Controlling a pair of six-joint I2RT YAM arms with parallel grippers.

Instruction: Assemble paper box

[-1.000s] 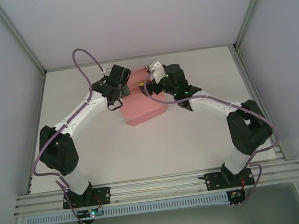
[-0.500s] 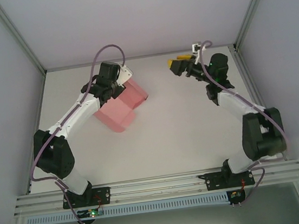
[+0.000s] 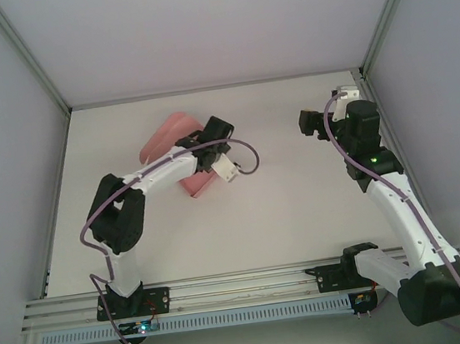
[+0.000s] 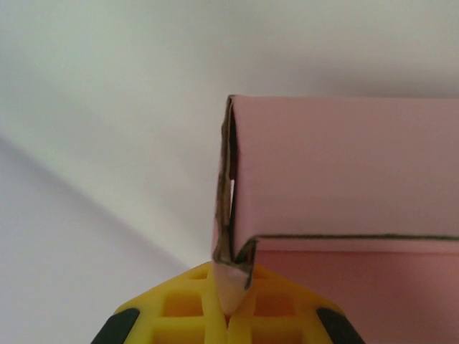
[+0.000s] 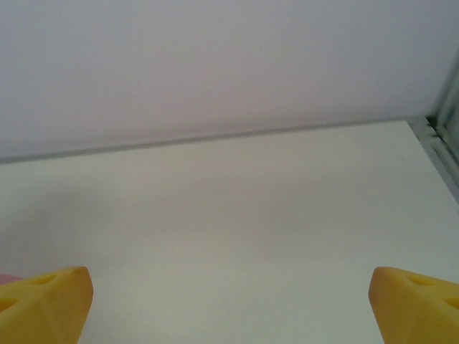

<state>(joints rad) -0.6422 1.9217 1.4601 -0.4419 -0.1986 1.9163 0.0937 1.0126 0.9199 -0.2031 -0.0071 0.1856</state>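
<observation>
left pincer (image 4: 229, 308): clamped shut on the paper box (image 4: 344, 165). The yellow fingers (image 4: 179, 312) had pinched the thin card right at a corner where two pink panels met.

paper box: it touched the left pincer and went up and off to the right of it in the wrist view. It looked folded into a box shape, with a narrow gap showing down the pinched edge.

long axis: from the left pincer the box's long edges ran sideways to the right, past the edge of the wrist view. From above, pink (image 3: 167, 136) showed on both sides of the left pincer, with the forearm lying across the middle, so I couldn't read the full outline.

on the table or lifted: honestly couldn't tell. The box seemed tilted, not flat on the table (image 3: 301, 205).

right pincer (image 5: 229, 308): fingers (image 5: 43, 301) spread wide with nothing between them, well apart from the left pincer, off to its right across bare table.

nearer arm: the left one, no contest, since it was already holding the box. The right arm would have to cross over towards the left pincer to help.

my guess at the step: the left was holding the box by its corner so the right could come in and press a flap.

risk: a corner pinch on thin card could crease or slip.
</observation>
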